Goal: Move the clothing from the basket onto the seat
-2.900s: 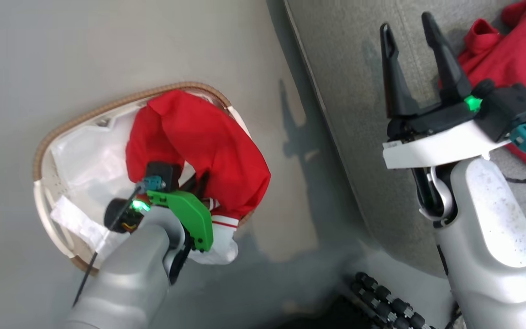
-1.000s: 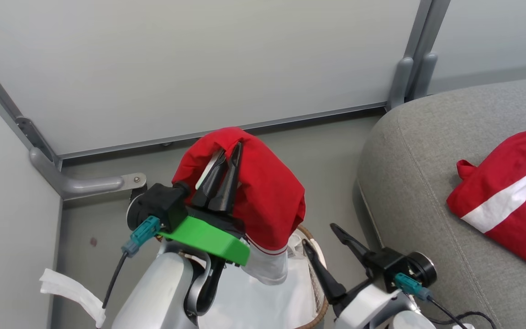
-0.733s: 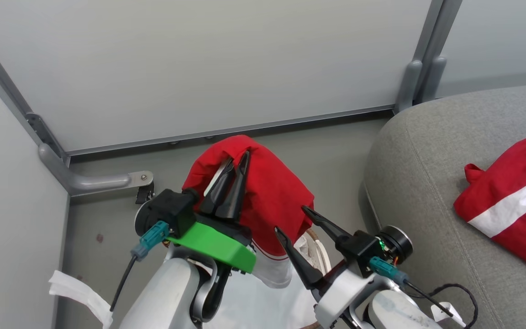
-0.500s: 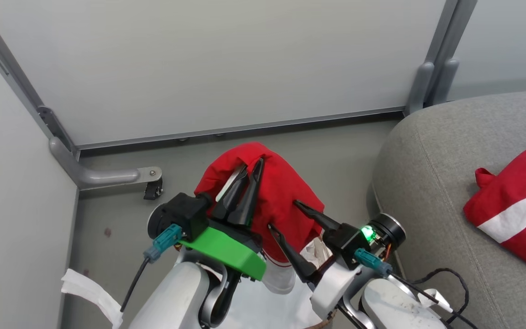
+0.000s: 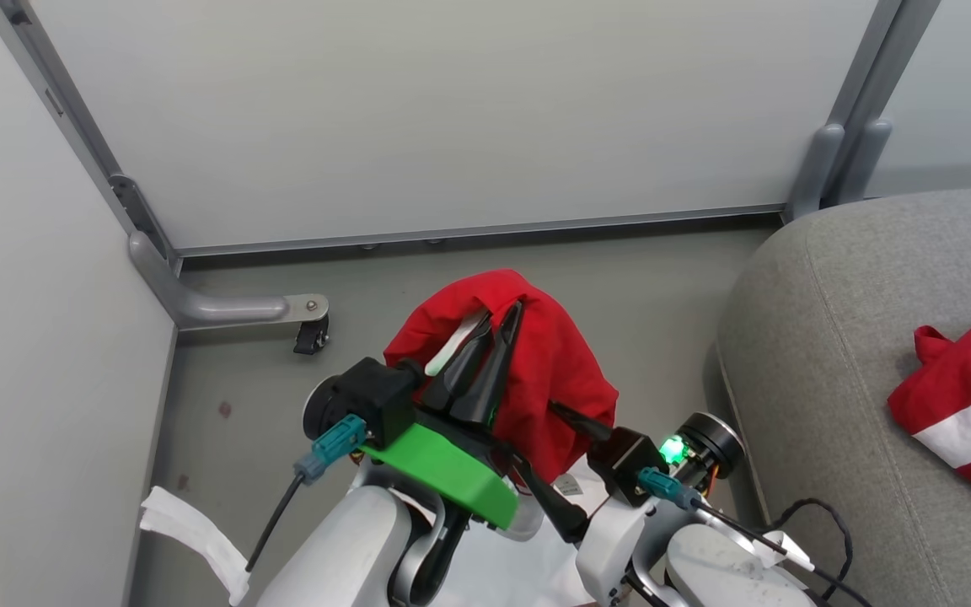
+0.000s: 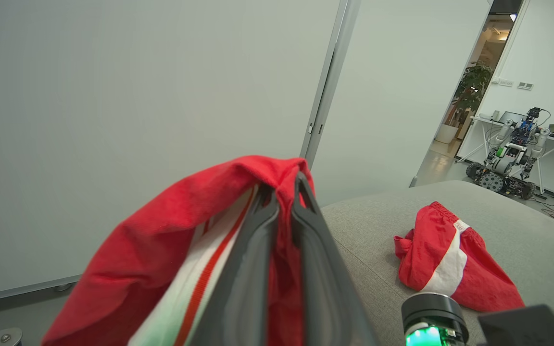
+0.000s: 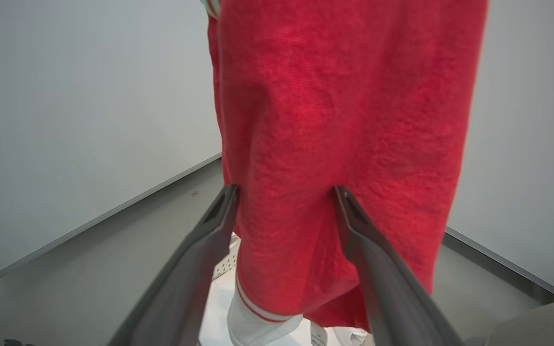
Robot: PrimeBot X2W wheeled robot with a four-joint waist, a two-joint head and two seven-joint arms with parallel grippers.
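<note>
My left gripper (image 5: 498,324) is shut on a bright red garment (image 5: 553,371) with white cuffs, held up in the air with the cloth draped over its fingers. The left wrist view shows the same grip (image 6: 284,185) on the red garment (image 6: 161,240). My right gripper (image 5: 536,438) is open, its fingers standing on either side of the hanging cloth; up close (image 7: 285,190) the red garment (image 7: 334,120) hangs between them. Below it, a bit of the basket (image 7: 225,265) shows white and perforated. A second red garment (image 5: 966,405) lies on the grey seat (image 5: 823,337) to the right.
Pale wall panels stand close behind and on the left, with a metal foot and caster (image 5: 310,335) on the floor. A white fabric strip (image 5: 195,539) hangs at the lower left. Another robot (image 6: 508,158) stands far off in the room beyond the seat (image 6: 522,226).
The camera has shifted. My left gripper has lifted the red garment out of the basket. My open right gripper has come in from the right until its fingers flank the hanging cloth.
</note>
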